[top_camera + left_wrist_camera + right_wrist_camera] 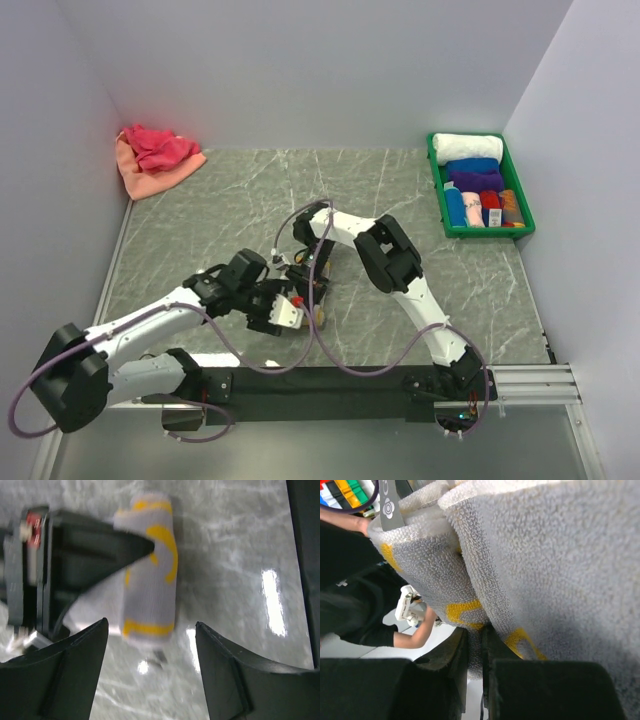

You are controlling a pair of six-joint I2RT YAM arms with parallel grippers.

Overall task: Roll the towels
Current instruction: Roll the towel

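Observation:
A rolled grey-white towel [150,575] with yellow markings lies on the marble table, in front of my left gripper [151,623]. That gripper is open, its two fingers standing either side of the roll's near end without touching it. My right gripper [475,630] is shut on a fold of this same towel [545,555], whose cloth fills the right wrist view. One black finger [100,545] of it reaches the roll from the left. From above, both grippers [295,312] [303,268] meet at the table's middle front and hide most of the roll.
A green tray [440,195] at the back right holds several rolled towels, among them white [467,147], blue [472,166] and purple [478,182]. A loose pink towel [158,147] lies on an orange one [150,178] in the back left corner. Walls close in three sides.

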